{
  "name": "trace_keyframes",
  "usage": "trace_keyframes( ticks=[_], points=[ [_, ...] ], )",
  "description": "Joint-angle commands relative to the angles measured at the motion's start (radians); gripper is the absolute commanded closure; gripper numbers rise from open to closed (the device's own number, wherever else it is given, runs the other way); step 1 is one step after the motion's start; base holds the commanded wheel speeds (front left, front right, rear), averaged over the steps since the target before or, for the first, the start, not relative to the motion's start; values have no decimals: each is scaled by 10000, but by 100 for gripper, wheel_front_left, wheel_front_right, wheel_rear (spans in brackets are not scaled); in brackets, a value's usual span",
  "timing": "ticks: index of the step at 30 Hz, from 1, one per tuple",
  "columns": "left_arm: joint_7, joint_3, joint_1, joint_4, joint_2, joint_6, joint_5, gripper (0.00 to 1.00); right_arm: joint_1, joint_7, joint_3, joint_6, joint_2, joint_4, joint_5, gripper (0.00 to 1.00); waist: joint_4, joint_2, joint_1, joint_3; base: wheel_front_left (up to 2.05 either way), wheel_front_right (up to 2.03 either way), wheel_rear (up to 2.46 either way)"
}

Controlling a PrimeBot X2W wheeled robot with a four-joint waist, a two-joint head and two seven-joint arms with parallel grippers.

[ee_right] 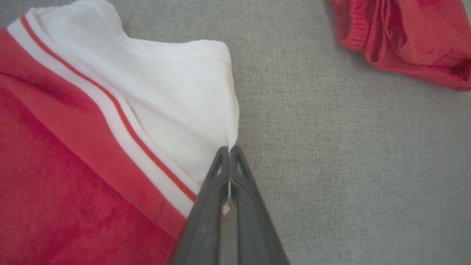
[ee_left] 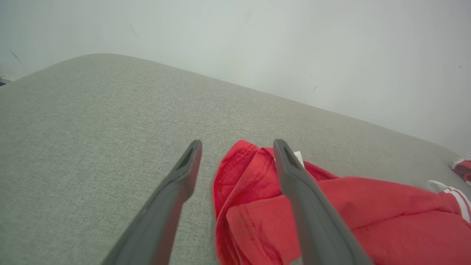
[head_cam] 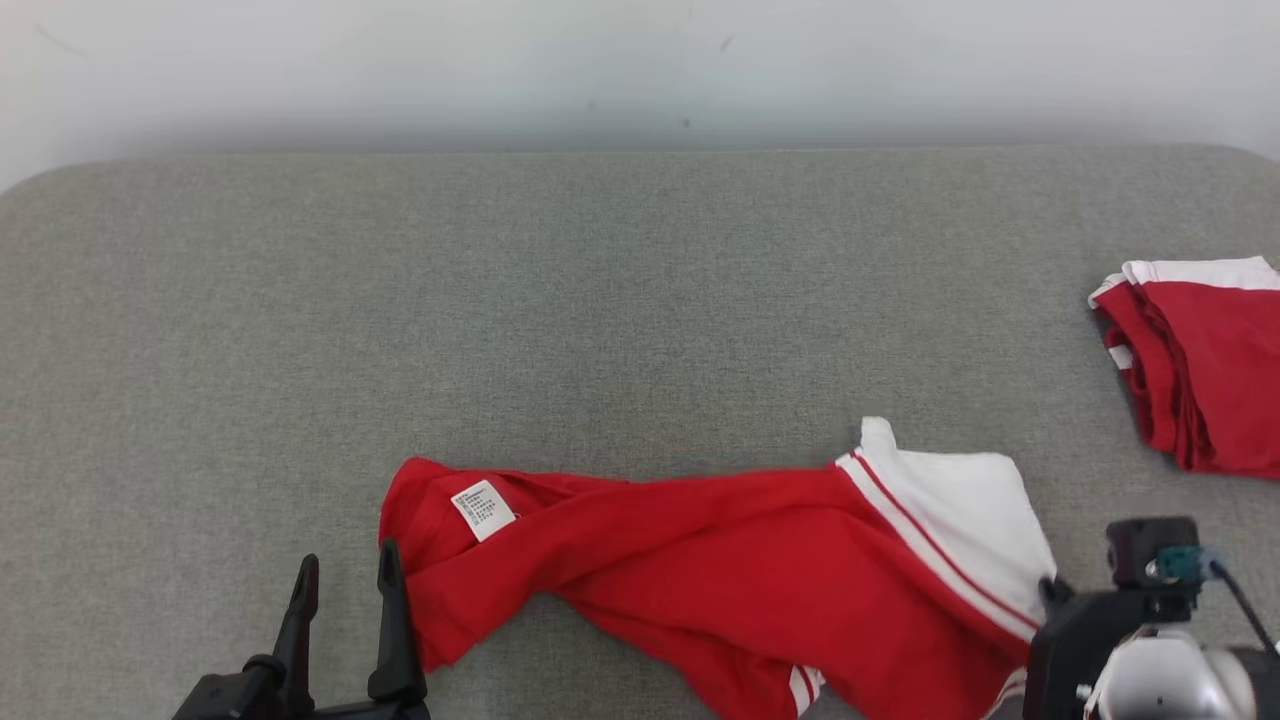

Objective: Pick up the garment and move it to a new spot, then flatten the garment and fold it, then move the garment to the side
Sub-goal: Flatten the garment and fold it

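Red garment (head_cam: 720,560) stretched along the counter's (head_cam: 600,300) near edge, right end effector (ee_right: 229,149) clenched on its white hem corner, left end effector (head_cam: 348,555) released beside the labelled end, second bunched garment (head_cam: 1210,370) far right, open gray behind.

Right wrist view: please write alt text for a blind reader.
The right gripper is shut on the white edge of a red-and-white cloth garment on a grey fabric surface. Another crumpled red garment lies apart, top right.
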Motion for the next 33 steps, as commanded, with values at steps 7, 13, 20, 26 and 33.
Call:
trace_keyframes(
  ticks=[7,13,20,26,33],
  points=[
    [86,-34,80,13,130,47,-116,0,634,620,91,-26,48,-475,539,0,-78,0,0,-181,0,0,0],
    [532,-62,272,158,227,138,-212,0,732,293,-373,-26,48,-1195,682,0,-35,0,0,-404,0,0,0],
    [1338,-350,88,392,373,68,-242,0,511,-391,-776,-26,52,-1288,601,0,0,0,0,-535,0,0,0],
    [2159,-708,-855,1316,549,247,173,0,378,-585,-543,-26,52,-1053,735,0,73,0,0,-530,0,0,0],
    [2802,-1094,-1647,2395,567,306,525,0,278,-654,-329,-26,50,-936,769,0,-25,0,0,-415,0,0,0]
  ],
)
